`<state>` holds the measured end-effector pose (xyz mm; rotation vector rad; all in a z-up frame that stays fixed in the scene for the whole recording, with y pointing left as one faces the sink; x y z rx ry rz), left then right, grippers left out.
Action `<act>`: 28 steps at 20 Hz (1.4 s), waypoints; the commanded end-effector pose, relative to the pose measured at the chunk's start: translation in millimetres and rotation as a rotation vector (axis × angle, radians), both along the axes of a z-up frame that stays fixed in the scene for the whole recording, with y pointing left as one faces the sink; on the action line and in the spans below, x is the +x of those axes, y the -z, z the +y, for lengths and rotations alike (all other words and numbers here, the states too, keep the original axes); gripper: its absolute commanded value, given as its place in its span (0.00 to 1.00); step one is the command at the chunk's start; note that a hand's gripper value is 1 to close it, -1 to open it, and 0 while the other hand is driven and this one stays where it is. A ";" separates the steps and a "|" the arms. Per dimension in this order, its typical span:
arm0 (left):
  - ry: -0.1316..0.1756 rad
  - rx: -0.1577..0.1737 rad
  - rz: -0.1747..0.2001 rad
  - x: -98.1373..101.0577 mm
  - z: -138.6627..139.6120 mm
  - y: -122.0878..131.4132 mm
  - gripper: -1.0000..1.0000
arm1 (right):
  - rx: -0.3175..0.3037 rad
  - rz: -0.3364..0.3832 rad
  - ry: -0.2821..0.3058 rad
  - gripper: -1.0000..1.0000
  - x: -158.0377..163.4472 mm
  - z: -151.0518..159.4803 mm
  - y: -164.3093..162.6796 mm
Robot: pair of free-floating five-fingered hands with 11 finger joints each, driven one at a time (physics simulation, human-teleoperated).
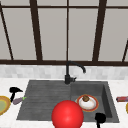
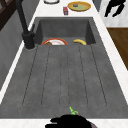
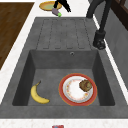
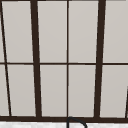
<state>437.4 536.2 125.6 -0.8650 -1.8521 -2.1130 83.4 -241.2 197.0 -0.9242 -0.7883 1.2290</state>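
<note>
The left hand (image 1: 14, 91) is hovering over the counter (image 1: 7, 83) at the sink's left end, its fingers pointing down at a small purple eggplant (image 1: 18, 100) with a green stem; whether they are pinching it or only touching it, I cannot tell. The eggplant is lying on the counter just beside a yellow-rimmed plate (image 1: 3, 105), right at the edge of the grooved draining board (image 1: 37, 97).

The right hand (image 1: 100, 118) is hanging in the air at the sink's front right corner, and I cannot tell how its fingers are set.

The risk, as I judge it, is that the eggplant is sitting so close to the plate's rim that a sideways nudge from the fingers could be rolling it onto the plate or down onto the draining board rather than seating it in a grip.

In the basin (image 3: 50, 72) a red-rimmed plate (image 3: 78, 89) is carrying a brown muffin-like lump (image 3: 85, 85). The right side view is showing a banana (image 3: 37, 94) lying well apart from that plate, which the front view is hiding behind the sink's front rim. The left side view is catching the eggplant's green stem (image 2: 72, 110) poking out beneath a dark hand (image 2: 70, 121), and the black faucet (image 2: 25, 25) is standing beside the basin.
</note>
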 end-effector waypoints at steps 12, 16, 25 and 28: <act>-0.040 0.007 0.026 -25.6 -27.3 -84.0 0.00 | 0.000 0.000 0.000 0.50 0.0 0.0 0.0; -0.100 0.006 0.020 -34.5 -27.3 -84.4 0.00 | 0.000 0.000 0.000 0.50 0.0 0.0 0.0; -0.131 0.016 0.038 -31.1 -27.0 -69.7 0.00 | 0.000 0.000 0.000 0.50 0.0 0.0 0.0; -0.104 0.020 0.073 -31.2 -26.9 -71.3 0.00 | 0.000 0.000 0.000 0.50 0.0 0.0 0.0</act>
